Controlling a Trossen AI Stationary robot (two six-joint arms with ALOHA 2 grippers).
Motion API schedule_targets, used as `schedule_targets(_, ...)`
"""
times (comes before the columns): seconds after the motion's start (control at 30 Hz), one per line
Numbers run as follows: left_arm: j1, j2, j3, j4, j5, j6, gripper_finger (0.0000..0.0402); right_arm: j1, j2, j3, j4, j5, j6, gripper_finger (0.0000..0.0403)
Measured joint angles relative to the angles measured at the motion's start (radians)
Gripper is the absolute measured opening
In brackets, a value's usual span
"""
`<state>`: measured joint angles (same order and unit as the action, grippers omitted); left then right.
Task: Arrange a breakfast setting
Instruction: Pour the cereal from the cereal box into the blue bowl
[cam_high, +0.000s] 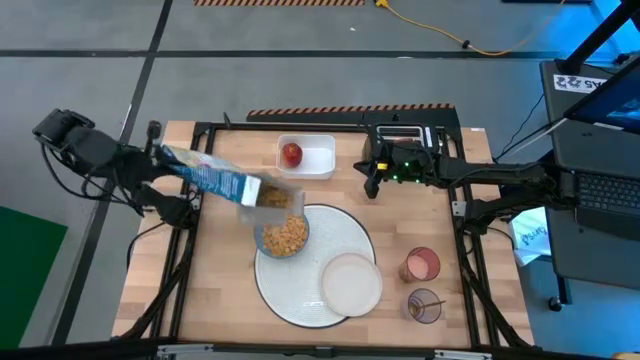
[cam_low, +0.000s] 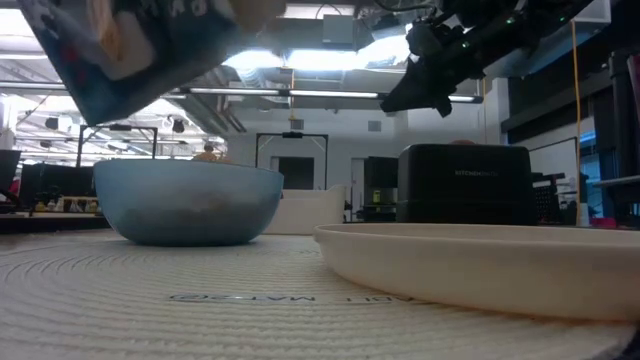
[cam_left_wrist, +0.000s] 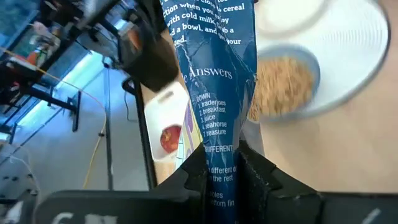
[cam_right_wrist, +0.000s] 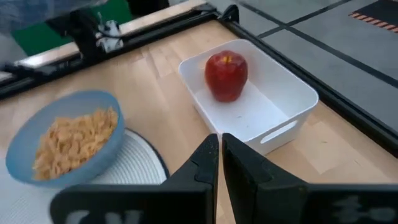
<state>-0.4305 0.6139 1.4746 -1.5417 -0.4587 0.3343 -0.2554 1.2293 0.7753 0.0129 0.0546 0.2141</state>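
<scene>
The left claw (cam_left_wrist: 225, 171) is clenched on the blue cereal box (cam_high: 215, 181), holding it tipped with its open end over the blue bowl (cam_high: 283, 236), which sits on the large round white mat (cam_high: 310, 265) and already holds a good heap of tan cereal (cam_right_wrist: 74, 140). The likeliest trouble from here is overfilling: with the box tilted this steeply, flakes could spill over the rim onto the mat or the desk (cam_high: 215, 280), and a loose grip on the thin cardboard might let the box slip down onto the bowl. The right claw (cam_right_wrist: 220, 155), its fingers pressed together on nothing, hangs near the black toaster (cam_high: 402, 135), pointing toward the white tub (cam_right_wrist: 249, 106) where the red apple (cam_right_wrist: 226, 76) still lies; reaching in with closed fingers would only knock the apple aside. The small cream plate (cam_high: 350, 284) rests empty on the mat's edge, with the pink tumbler (cam_high: 421, 265) and the purple tumbler (cam_high: 424, 305) beside it; a thin stick in the purple one looks like the spoon. No bagel can be made out, and the low view cuts off most of the box.
</scene>
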Motion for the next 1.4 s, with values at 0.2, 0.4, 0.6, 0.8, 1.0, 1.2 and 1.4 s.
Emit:
schedule_targets(0.2, -0.001, -0.068, 0.000, 0.140, -0.036, -0.090, 0.0045, 0.000, 0.000, 0.000, 0.101, 0.007, -0.003, 0.0026)
schedule_targets(0.4, 0.000, -0.081, -0.005, 0.309, -0.105, -0.120, 0.0045, 0.000, 0.000, 0.000, 0.177, 0.018, -0.038, 0.0026)
schedule_targets(0.6, -0.001, -0.095, -0.155, 0.544, -0.140, -0.130, 0.0045, 0.000, 0.000, 0.000, 0.235, 0.033, -0.087, 0.0026)
schedule_targets(0.8, -0.001, -0.166, -0.409, 0.929, -0.305, -0.144, 0.0045, 0.000, 0.000, 0.000, 0.280, 0.032, -0.134, 0.0026)
schedule_targets(1.0, 0.000, -0.209, -0.683, 1.316, -0.572, -0.081, 0.0045, 0.000, 0.000, 0.000, 0.286, -0.029, -0.170, 0.0026)
schedule_targets(1.2, 0.030, -0.174, -0.909, 1.694, -0.933, -0.083, 0.0045, 0.000, 0.000, 0.000, 0.285, -0.120, -0.171, 0.0026)
schedule_targets(1.4, 0.071, -0.073, -0.949, 1.765, -1.120, -0.089, 0.0045, 0.000, 0.000, 0.000, 0.281, -0.188, -0.196, 0.0026)
